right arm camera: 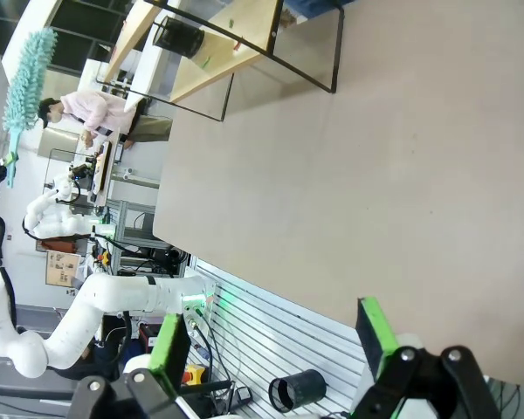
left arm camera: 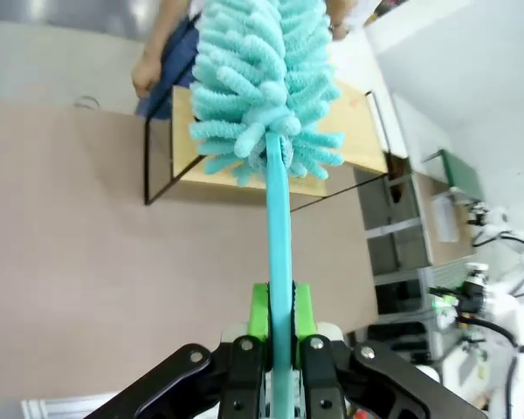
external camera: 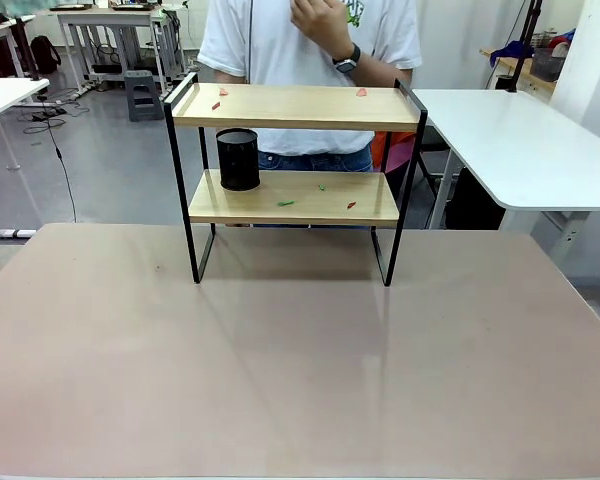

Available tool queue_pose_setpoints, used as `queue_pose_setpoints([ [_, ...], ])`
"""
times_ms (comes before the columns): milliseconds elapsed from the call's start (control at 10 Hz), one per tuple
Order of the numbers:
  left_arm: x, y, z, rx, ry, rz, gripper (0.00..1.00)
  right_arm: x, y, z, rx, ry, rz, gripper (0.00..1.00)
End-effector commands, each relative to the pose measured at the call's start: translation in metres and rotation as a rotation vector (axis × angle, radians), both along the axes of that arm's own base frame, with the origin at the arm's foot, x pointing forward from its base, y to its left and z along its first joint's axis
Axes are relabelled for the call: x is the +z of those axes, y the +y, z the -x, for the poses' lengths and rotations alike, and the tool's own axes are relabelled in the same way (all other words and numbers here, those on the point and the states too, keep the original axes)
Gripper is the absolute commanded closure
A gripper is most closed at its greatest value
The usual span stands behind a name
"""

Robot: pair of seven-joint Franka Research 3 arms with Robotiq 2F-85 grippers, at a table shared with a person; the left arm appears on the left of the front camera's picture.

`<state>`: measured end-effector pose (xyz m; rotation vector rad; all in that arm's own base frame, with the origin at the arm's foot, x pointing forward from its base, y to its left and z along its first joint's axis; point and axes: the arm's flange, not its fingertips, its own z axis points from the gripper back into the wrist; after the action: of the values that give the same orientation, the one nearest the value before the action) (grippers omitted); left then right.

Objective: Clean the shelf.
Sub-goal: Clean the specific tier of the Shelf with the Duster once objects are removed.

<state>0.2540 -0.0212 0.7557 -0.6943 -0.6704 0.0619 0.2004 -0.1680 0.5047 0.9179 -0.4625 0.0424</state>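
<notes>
The broad tan table (external camera: 300,360) lies in front of you. The shelf (external camera: 290,105) stands upright near the middle of its far edge, and a person (external camera: 280,40) waits just behind it.

Your left gripper (left arm camera: 279,314) is clenched on the thin handle of a teal fluffy duster (left arm camera: 266,87). It holds the duster high, with the head aimed toward the shelf and well apart from it. Your right gripper (right arm camera: 272,340) hangs with its jaws spread wide and nothing between them, well back from the shelf on the near side of the table.

A black mesh cup (external camera: 238,159) sits at the left end of the lower board. Small scraps dot both boards: a red one (external camera: 361,92) and another toward the left on top, a green one (external camera: 285,203) and a red one below.

This reads as the approach, with the tool in hand and no board swept yet. Your next move is probably to bring the duster head down onto the top board and draw it along the wood toward an open edge. The raised side rails would trap any scraps pushed sideways. The lower board looks harder, with little room under the top board and the cup standing in the way
</notes>
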Motion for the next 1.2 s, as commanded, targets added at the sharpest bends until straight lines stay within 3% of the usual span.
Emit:
queue_pose_setpoints([
  [0,-0.009,-0.033,-0.015,-0.002,0.039,-0.072,0.87,0.001,0.000,-0.001,0.008,-0.033,-0.012,0.00],
  [500,-0.024,-0.110,-0.073,0.022,0.167,-0.232,0.87,0.001,0.000,-0.001,0.008,-0.033,-0.012,0.00],
  [800,-0.043,-0.135,-0.086,0.018,0.196,-0.282,0.87,0.001,0.000,-0.001,0.008,-0.033,-0.012,0.00],
  [1100,-0.061,-0.154,-0.092,0.046,0.175,-0.321,0.87,0.001,0.000,-0.001,0.008,-0.033,-0.012,0.00],
])
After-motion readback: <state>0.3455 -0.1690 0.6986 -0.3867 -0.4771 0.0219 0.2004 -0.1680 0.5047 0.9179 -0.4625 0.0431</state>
